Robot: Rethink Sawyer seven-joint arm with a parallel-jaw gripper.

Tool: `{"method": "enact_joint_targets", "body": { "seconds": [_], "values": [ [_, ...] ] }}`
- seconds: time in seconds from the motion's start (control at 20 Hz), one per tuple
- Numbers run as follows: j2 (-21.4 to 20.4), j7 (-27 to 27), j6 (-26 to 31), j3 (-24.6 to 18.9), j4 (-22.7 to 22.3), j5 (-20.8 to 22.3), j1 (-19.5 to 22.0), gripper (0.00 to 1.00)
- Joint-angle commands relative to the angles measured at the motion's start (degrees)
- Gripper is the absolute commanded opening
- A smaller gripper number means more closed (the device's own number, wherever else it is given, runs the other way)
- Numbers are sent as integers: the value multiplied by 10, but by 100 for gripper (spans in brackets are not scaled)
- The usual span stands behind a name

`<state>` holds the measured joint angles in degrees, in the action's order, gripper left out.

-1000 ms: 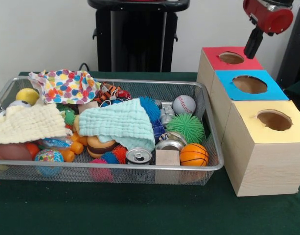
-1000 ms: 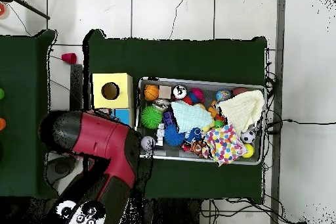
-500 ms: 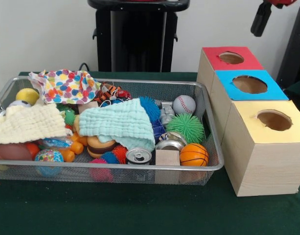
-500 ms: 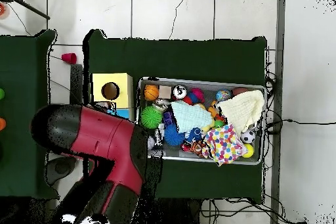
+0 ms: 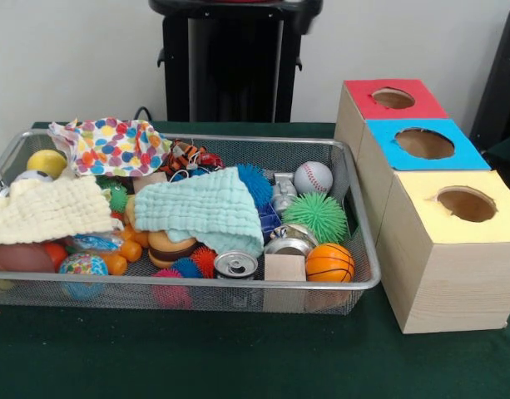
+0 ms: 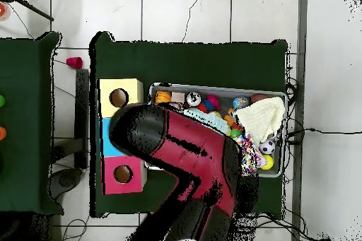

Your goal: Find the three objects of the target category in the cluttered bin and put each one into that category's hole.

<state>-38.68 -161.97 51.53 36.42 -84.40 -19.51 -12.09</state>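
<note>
Three open-holed boxes (image 5: 421, 191) beside crowded bin (image 5: 354, 249)

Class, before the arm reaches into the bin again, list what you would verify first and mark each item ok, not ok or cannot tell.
1. All three holes unblocked: red box, blue box and yellow box show open holes. Ok.
2. Gripper state known: the front view shows only a blur of the gripper, and the overhead view shows only the arm. Cannot tell.
3. Bin contents fully visible: the mint cloth and cream cloth cover items. Not ok.
4. Baseball and basketball exposed on top. Ok.
</note>
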Motion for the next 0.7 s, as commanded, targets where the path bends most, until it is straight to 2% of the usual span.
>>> {"method": "enact_joint_targets", "body": {
  "seconds": [0.05,0.3,0.4,0.7],
  "values": [
    [-25,248,-75,-114,-33,95,111,0],
    [-41,337,-141,-185,-53,172,191,0],
    [-46,357,-157,-211,-69,194,216,0],
    [-32,314,-258,-262,-122,243,260,0]
  ]
}}
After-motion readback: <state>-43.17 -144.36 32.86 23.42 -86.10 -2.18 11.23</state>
